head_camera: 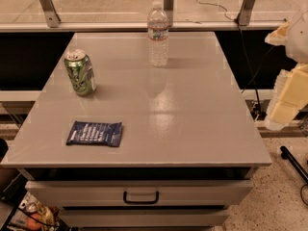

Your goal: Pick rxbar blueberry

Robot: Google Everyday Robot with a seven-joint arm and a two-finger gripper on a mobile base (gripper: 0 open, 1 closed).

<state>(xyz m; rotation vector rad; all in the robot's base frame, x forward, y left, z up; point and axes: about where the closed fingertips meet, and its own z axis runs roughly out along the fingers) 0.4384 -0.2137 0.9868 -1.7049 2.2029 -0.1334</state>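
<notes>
Camera view gives us the rxbar blueberry [95,133] lying flat on the grey table [192,129], close to its near-left corner. The green soda can [80,72] stands farther back on the left and the clear water bottle [158,34] stands upright near the far edge, each well apart from the bar. We see the gripper [288,97] at the right edge of the scene, beyond the table's right side and well apart from the bar, and it is wide open.
</notes>
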